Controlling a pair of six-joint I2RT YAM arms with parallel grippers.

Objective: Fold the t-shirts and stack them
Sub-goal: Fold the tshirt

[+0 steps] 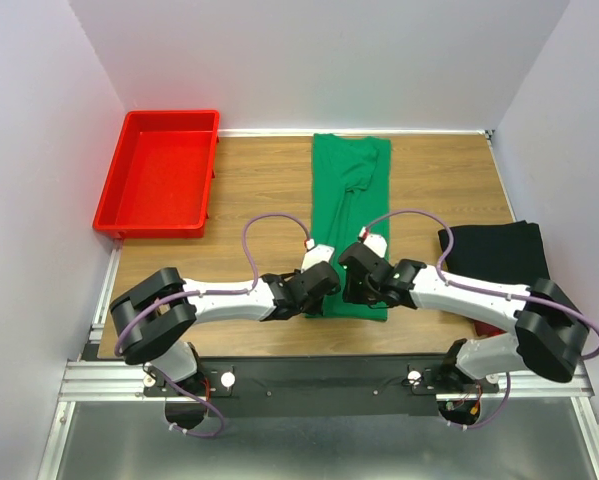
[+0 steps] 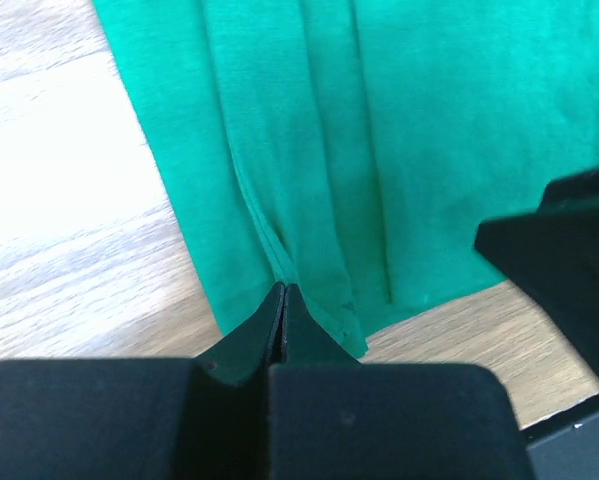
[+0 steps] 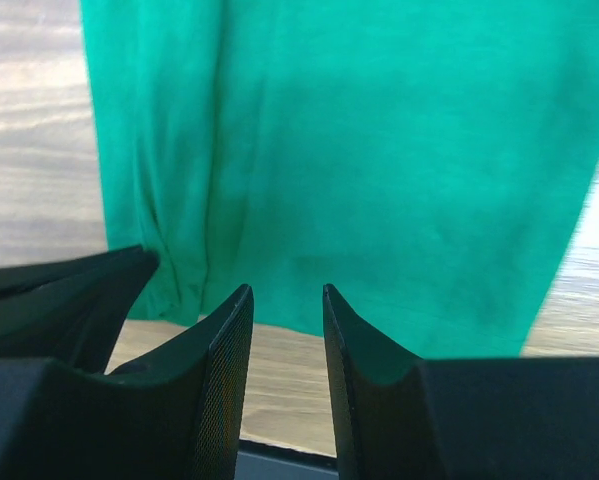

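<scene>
1. Red plastic tray [image 1: 159,185]: rectangular, raised rim, at the far-left corner of the table, long side running front to back.
2. Table [image 1: 259,190]: light wood-grain top; the grain also shows in the left wrist view [image 2: 69,200] and the right wrist view [image 3: 29,150].
3. White walls [image 1: 309,60]: enclose the table on the left, far and right sides.
4. Silver aluminium rail [image 1: 89,378]: runs along the near edge.
5. Grey metal surface [image 1: 319,440]: lies in front of the rail.

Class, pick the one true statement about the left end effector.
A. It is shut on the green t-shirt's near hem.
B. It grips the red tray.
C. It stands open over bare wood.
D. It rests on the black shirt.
A: the left end effector is shut on the green t-shirt at its hem, cloth puckering into its tips.
</scene>
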